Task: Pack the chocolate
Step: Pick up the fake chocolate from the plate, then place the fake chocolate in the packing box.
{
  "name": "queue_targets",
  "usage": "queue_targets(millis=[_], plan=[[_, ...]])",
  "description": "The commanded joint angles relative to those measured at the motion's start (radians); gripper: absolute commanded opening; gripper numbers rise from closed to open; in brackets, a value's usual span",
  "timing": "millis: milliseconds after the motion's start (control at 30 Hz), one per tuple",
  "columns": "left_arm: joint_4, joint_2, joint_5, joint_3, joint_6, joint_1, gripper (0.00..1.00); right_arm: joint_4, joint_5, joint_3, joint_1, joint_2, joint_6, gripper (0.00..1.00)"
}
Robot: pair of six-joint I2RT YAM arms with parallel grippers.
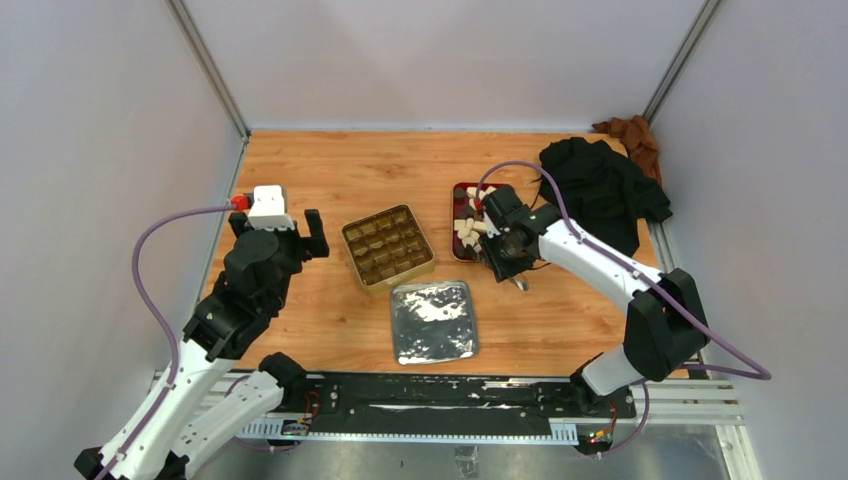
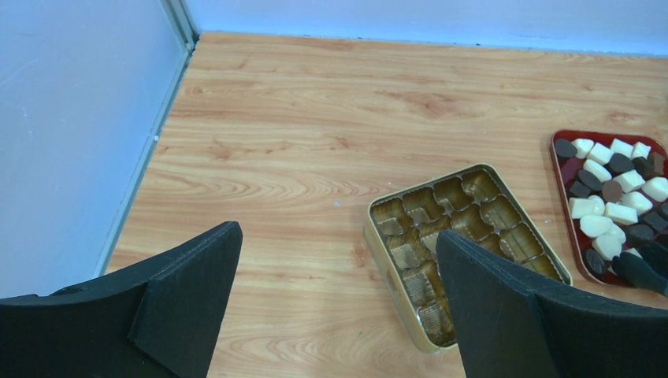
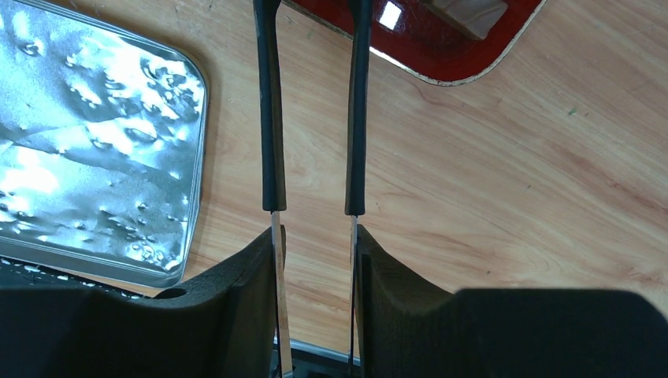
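Wooden counter (image 1: pixel 330 170), walled along its left, far and right edges; both arm bases sit at the near edge. A black cloth (image 1: pixel 600 190) fills the far right corner. The silver lid (image 1: pixel 433 320) lies by the middle of the near edge, and the gold tin (image 1: pixel 388 245) is just beyond it at the counter's centre. Every tin compartment in view is empty. The red tray (image 2: pixel 555 157), toward the right edge, holds all the chocolate (image 2: pixel 630 181) in view, white and dark pieces mixed. Packing thus appears not yet begun.

The left gripper (image 2: pixel 339 234) hangs near the left edge, its jaws wide apart and empty. The right gripper (image 3: pixel 315 244) is clamped on tongs (image 3: pixel 272 118), whose arms reach over the tray's near rim. Open room is widest along the far edge and in the far left corner. The gap between tray and tin is narrow.
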Motion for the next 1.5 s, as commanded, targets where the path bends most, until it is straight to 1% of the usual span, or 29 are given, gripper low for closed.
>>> queue_targets(millis=[0,133,267,500,733,1000,1167,1467], plan=[[0.023,-0.010,0.000,-0.009,-0.006,0.008,1.00,-0.022,-0.007,0.031,-0.012,0.013,-0.016,0.39],[0.026,-0.010,0.004,-0.010,-0.006,0.010,1.00,-0.022,-0.002,0.036,-0.011,0.013,-0.014,0.32],[0.025,-0.012,0.004,-0.011,-0.008,0.009,1.00,-0.032,-0.010,0.046,-0.012,-0.010,-0.014,0.23],[0.027,-0.016,0.007,-0.011,-0.008,0.010,1.00,-0.067,-0.006,0.052,-0.012,-0.076,-0.015,0.17],[0.027,-0.024,0.005,-0.011,-0.008,0.012,1.00,-0.100,0.005,0.104,0.000,-0.105,-0.020,0.14],[0.025,-0.033,0.000,-0.011,-0.008,0.018,1.00,-0.122,0.025,0.212,0.065,-0.091,-0.035,0.14],[0.025,-0.041,-0.009,-0.012,-0.009,0.022,1.00,-0.118,0.027,0.295,0.111,-0.044,-0.048,0.14],[0.028,-0.053,-0.015,-0.017,-0.014,0.027,1.00,-0.098,0.014,0.424,0.198,0.088,-0.069,0.14]])
